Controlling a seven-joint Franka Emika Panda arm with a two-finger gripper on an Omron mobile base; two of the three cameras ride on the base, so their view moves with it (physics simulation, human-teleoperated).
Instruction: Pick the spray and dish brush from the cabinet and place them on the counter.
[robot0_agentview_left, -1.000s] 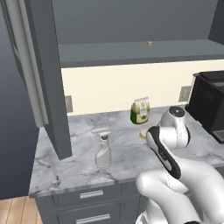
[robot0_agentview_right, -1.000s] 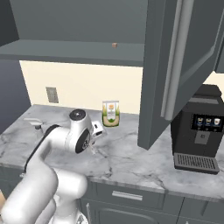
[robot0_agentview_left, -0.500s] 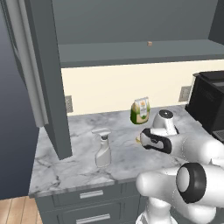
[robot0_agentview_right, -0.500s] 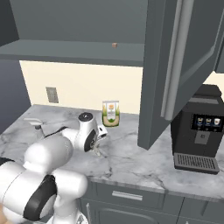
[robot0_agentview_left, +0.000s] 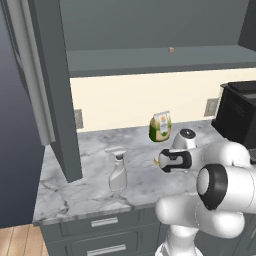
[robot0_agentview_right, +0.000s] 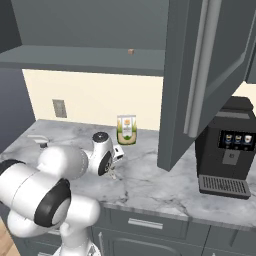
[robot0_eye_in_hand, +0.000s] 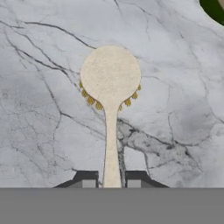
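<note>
The dish brush (robot0_eye_in_hand: 110, 76) has a round cream head with yellowish bristles, and its handle runs down between my fingertips. My gripper (robot0_eye_in_hand: 110, 181) is shut on that handle and holds the brush just above the marble counter (robot0_eye_in_hand: 39, 113). From the left base view the gripper (robot0_agentview_left: 159, 161) hangs low over the counter (robot0_agentview_left: 90, 185), right of the spray (robot0_agentview_left: 118, 172), which stands upright. In the right base view the gripper (robot0_agentview_right: 114, 171) is in front of the pouch, and the spray's trigger head (robot0_agentview_right: 37, 142) peeks out behind my arm. The cabinet (robot0_agentview_left: 150, 60) is open above.
A green-and-cream pouch (robot0_agentview_left: 160, 126) stands at the back of the counter, close behind the hand. A black coffee machine (robot0_agentview_right: 225, 150) occupies the right end. Open cabinet doors (robot0_agentview_left: 50, 90) (robot0_agentview_right: 200, 75) hang on both sides. A small brown item (robot0_agentview_left: 171, 50) sits on the shelf.
My gripper has closed on the brush and tilted it up a little, just above the counter in front of the pouch. The spray has stayed where it stands.
</note>
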